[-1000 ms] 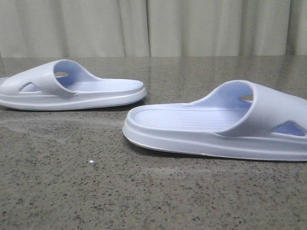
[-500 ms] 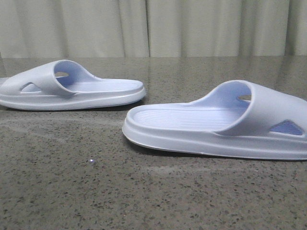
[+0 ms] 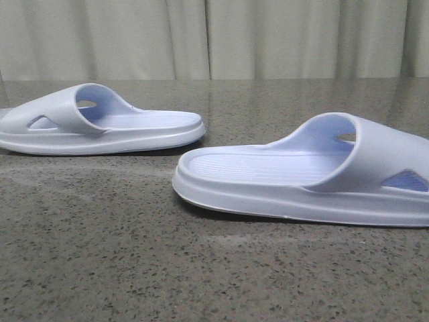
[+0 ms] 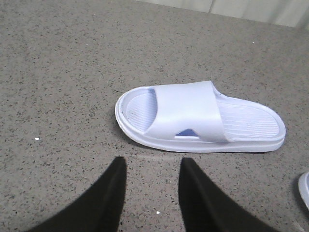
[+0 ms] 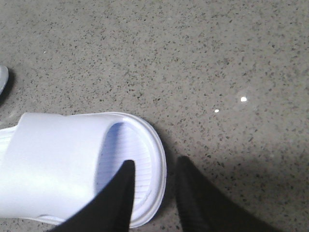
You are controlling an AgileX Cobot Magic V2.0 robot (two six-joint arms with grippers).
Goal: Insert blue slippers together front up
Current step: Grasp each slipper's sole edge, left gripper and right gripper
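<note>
Two blue slippers, pale lavender-blue foam, wide strap with triangular side cutouts, ribbed footbed, thick sole. Both lie sole-down on the table [image 3: 120,268], dark speckled stone. Left slipper [image 3: 100,127] sits farther back on the left; right slipper [image 3: 301,178] nearer on the right; well apart, not touching. Grey curtain [image 3: 214,40] behind the table edge. Left gripper [image 4: 149,193]: fingers parted, holding nothing, above bare table just beside the left slipper. Right gripper [image 5: 152,193]: fingers parted, one finger [image 5: 120,193] over the right slipper's toe end, the other over the table; contact not discernible.
</note>
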